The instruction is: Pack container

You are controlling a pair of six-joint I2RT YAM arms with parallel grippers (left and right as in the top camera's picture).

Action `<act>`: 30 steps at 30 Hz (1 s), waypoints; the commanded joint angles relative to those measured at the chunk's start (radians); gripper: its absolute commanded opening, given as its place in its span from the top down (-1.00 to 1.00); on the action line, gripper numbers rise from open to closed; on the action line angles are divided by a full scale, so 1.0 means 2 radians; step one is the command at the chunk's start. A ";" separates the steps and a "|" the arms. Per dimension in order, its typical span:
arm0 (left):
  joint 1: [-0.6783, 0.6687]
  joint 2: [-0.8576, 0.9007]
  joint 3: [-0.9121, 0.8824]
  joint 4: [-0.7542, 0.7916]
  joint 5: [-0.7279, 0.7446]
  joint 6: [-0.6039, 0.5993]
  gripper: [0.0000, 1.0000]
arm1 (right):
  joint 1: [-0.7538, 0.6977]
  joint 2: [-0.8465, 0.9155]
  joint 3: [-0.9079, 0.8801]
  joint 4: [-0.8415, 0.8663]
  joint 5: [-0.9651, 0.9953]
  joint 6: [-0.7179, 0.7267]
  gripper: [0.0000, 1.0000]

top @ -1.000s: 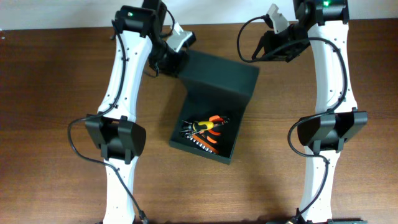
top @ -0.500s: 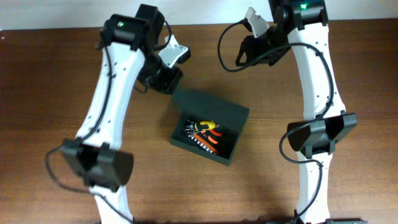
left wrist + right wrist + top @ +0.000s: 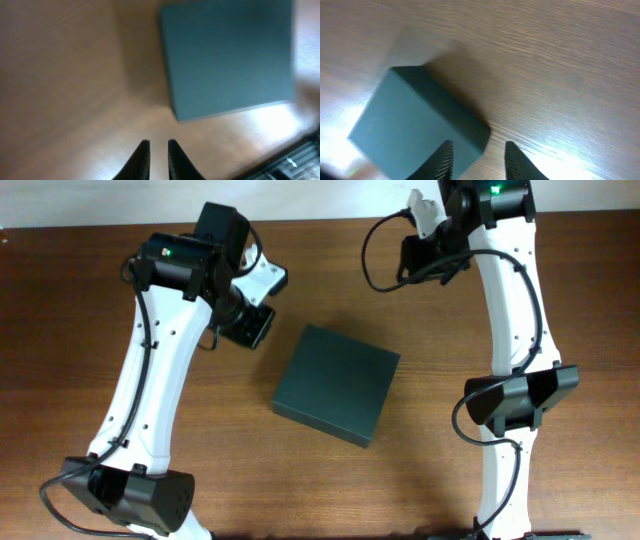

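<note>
Overhead: container (image 3: 336, 384) at table (image 3: 80, 320) centre, lid down flat, looks packed. Left gripper (image 3: 250, 327) at 10 o'clock, clear of it; right gripper (image 3: 421, 250) at 1 o'clock, well apart.
Left wrist: jaws nearly together, empty.
Right wrist: jaws spread, empty.

Overhead straight down on table (image 3: 80, 330), both wrist views angled down, all sharing the container (image 3: 336, 384)
</note>
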 commanded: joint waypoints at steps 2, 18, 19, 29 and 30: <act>0.003 -0.005 -0.005 0.048 -0.071 -0.008 0.75 | -0.008 -0.031 0.010 -0.003 0.054 0.037 0.53; 0.136 -0.006 -0.013 0.055 -0.022 -0.010 0.95 | -0.007 -0.229 -0.183 -0.003 0.102 0.102 0.77; 0.139 -0.006 -0.015 0.052 -0.022 -0.010 0.95 | -0.007 -0.246 -0.212 -0.003 0.102 0.104 0.77; 0.128 -0.007 -0.094 0.068 0.002 0.009 0.96 | 0.056 -0.387 -0.471 0.033 0.099 0.110 0.77; 0.125 -0.008 -0.101 0.070 0.006 0.013 0.95 | 0.070 -0.393 -0.488 0.040 0.097 0.113 0.76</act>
